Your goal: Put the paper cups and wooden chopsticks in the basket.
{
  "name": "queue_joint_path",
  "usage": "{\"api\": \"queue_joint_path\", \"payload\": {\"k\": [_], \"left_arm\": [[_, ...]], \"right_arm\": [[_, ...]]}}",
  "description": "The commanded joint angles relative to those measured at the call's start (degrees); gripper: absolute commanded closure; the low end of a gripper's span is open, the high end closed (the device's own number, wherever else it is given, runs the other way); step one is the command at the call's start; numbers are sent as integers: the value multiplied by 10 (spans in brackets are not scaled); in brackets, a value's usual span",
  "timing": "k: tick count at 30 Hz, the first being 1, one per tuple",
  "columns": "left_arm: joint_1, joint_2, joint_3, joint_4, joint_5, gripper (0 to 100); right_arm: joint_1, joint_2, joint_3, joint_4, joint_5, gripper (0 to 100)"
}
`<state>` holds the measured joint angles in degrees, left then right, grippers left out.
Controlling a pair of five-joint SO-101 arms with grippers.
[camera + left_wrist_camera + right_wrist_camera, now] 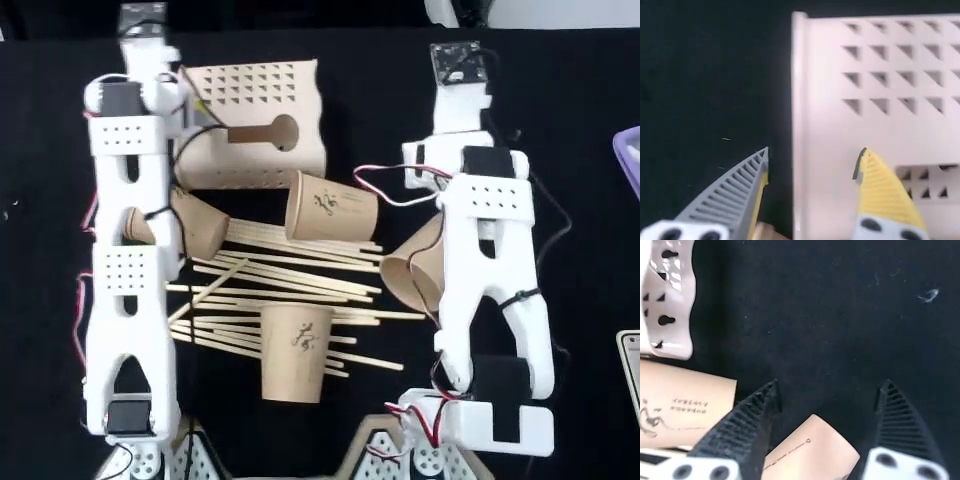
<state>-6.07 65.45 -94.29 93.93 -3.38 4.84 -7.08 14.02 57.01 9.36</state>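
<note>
All four paper cups [330,208] lie on their sides on or beside the chopsticks, none in basket [255,130]. Chopsticks [290,290] heaped between arms, long axes running roughly arm to arm.

Left hand [812,155]: fingers apart, empty, basket edge between them, well away from pile.

Right hand [827,387]: fingers apart, empty, nearest cup [812,452] just beneath the gap.

So right arm is closer, I reckon. Basket lies beyond second cup [685,400] from there.
</note>
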Motion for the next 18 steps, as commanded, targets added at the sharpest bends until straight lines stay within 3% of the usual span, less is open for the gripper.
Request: {"api": "queue_joint_path", "payload": {"k": [1,9,18], "left_arm": [[73,4,-10,35,-16,711],[98,-2,-11,37,-59,712],[68,-1,-10,47,-40,712]], "right_arm": [[18,-28,-5,-42,0,698],[1,75,-48,-108,-39,698],[-57,248,-276,-18,-57,698]]}}
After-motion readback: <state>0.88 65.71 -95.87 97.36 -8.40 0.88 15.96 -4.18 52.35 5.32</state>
